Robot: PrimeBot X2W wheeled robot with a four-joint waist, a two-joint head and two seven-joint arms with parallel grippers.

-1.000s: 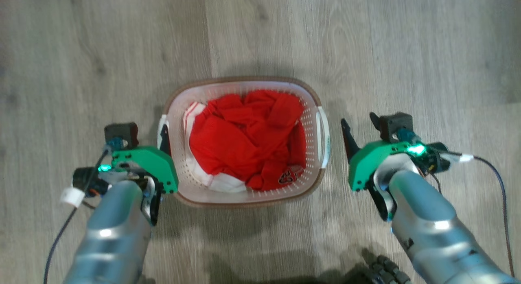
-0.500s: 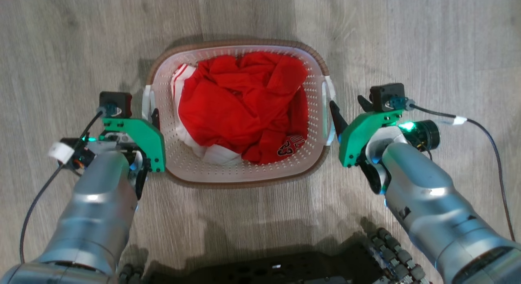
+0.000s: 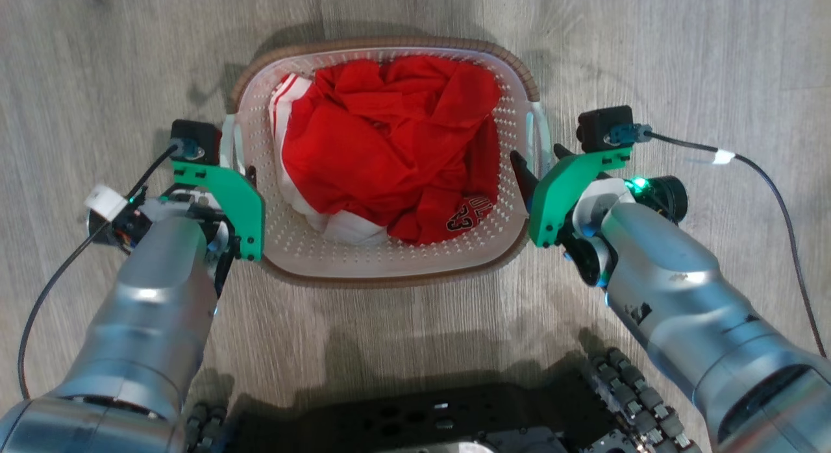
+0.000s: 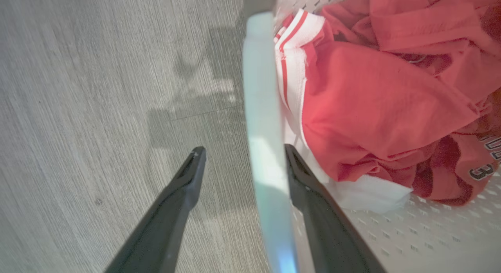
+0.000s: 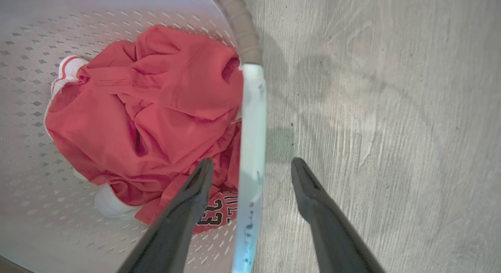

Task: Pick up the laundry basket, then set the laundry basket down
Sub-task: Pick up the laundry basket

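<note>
Left pincer (image 4: 243,149) and right pincer (image 5: 252,161) both wide, each straddling a side handle (image 5: 252,108) of the laundry basket (image 3: 389,47) on the floor (image 3: 649,50), apparently poised to clamp for a level lift.

The laundry basket (image 3: 389,258) stands upright on the floor (image 3: 97,63) at 12 o'clock in the head view, its long side lying across. Its white perforated walls carry a brown woven-look rim (image 3: 389,43), with white handles (image 3: 227,140) at 9 and 3 o'clock. Crumpled red and white cloth (image 3: 383,135) lies inside it.
</note>
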